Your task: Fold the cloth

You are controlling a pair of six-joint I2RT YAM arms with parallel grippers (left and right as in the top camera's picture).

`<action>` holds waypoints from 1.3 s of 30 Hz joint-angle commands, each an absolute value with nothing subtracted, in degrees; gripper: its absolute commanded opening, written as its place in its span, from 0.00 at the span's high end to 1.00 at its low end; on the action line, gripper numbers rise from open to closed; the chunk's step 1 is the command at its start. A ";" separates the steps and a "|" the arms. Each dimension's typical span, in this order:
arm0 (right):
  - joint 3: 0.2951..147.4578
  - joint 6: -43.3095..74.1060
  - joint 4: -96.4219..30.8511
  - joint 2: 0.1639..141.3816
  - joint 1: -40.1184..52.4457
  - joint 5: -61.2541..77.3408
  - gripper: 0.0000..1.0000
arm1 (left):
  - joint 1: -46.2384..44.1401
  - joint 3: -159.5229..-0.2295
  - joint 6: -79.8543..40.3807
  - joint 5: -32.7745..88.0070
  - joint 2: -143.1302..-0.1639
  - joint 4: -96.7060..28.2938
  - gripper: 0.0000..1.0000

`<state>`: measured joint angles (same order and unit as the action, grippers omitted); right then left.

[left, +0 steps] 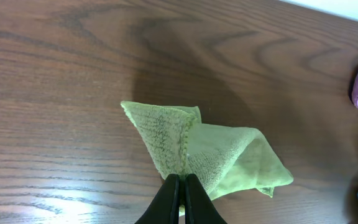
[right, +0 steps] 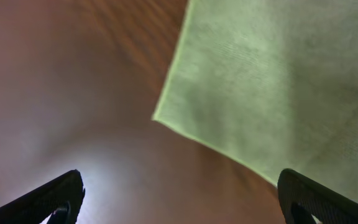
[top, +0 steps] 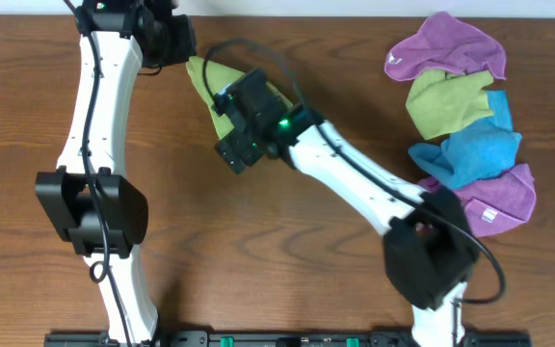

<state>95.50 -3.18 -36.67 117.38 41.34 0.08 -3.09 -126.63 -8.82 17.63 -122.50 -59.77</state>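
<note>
While the left gripper (left: 180, 182) pinches the cloth (left: 219, 155) tight by one edge, the right gripper (right: 180, 186) hovers with jaws spread near it, at eleven o'clock over the tabletop (top: 258, 251).

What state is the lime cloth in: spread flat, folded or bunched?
None of these: the cloth hangs in the air, mostly open with a loose fold, with the shut left gripper pinching it at one edge.
</note>
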 commanded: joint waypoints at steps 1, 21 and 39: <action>95.94 -2.04 -34.89 120.51 42.76 -7.77 0.01 | -2.24 -128.05 -9.02 16.73 -122.34 -59.79 0.94; 95.90 -1.78 -30.15 126.45 43.94 -3.62 0.28 | -2.11 -128.05 -9.04 16.78 -122.34 -59.94 0.94; 95.90 -1.74 -29.06 130.65 44.34 -1.04 0.42 | -2.13 -128.05 -9.08 17.65 -122.34 -59.94 0.94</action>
